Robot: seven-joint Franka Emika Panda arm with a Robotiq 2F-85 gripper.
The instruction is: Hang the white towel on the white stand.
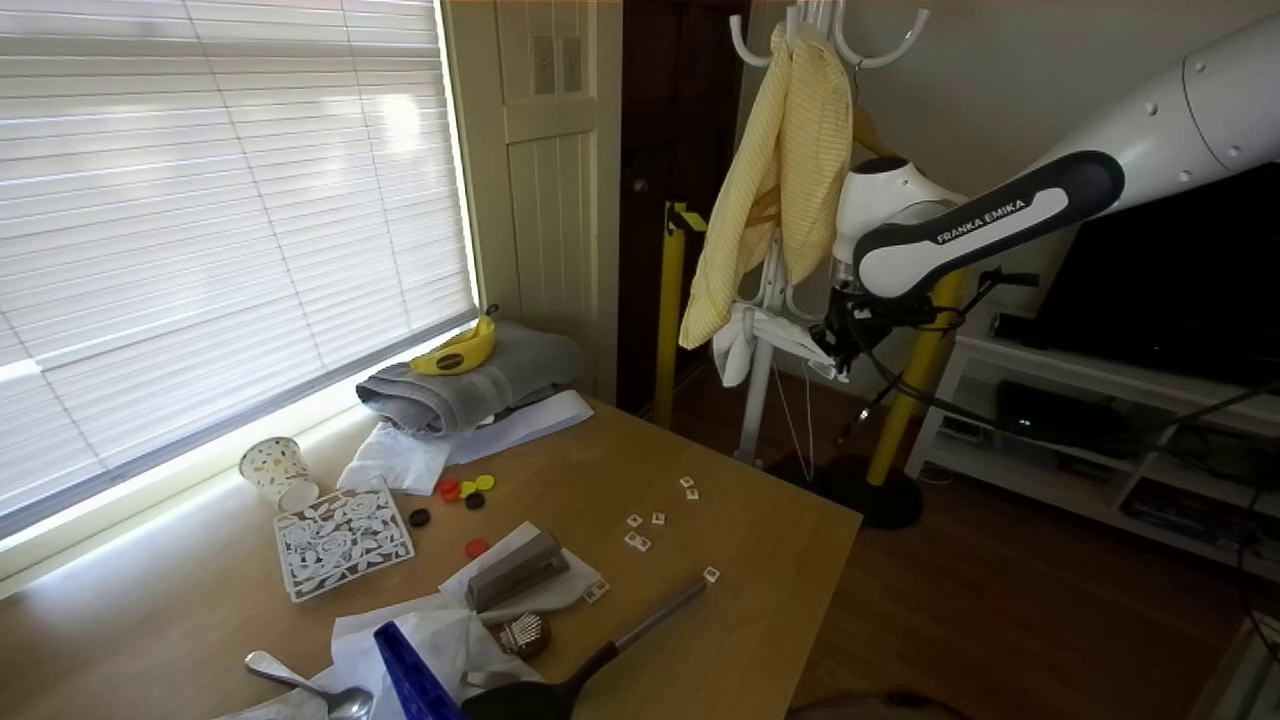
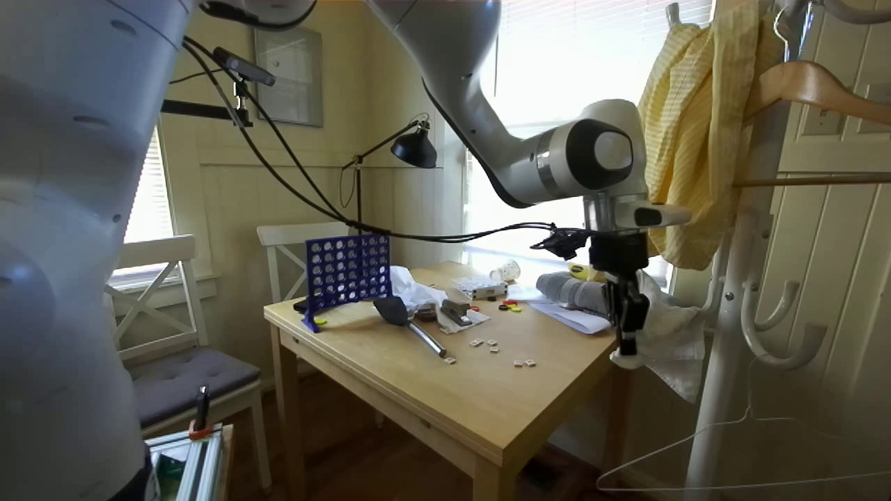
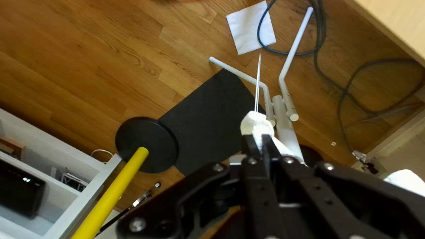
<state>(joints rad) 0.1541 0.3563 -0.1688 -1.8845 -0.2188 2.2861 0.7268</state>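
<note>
You seem to be at the hanging step, your jaws pinching the rumpled white cloth towel, which trails from them toward the slim white hooked stand nearby; next, make sure the stand bears it before letting go.

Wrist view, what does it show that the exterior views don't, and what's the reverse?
Only the wrist view: a white square sheet lying on the floor.
Only the exterior views, both of them: the hanging yellow towel and the grey folded cloth.
Shared by all: the gripper closed on the white towel, and the white stand.
</note>
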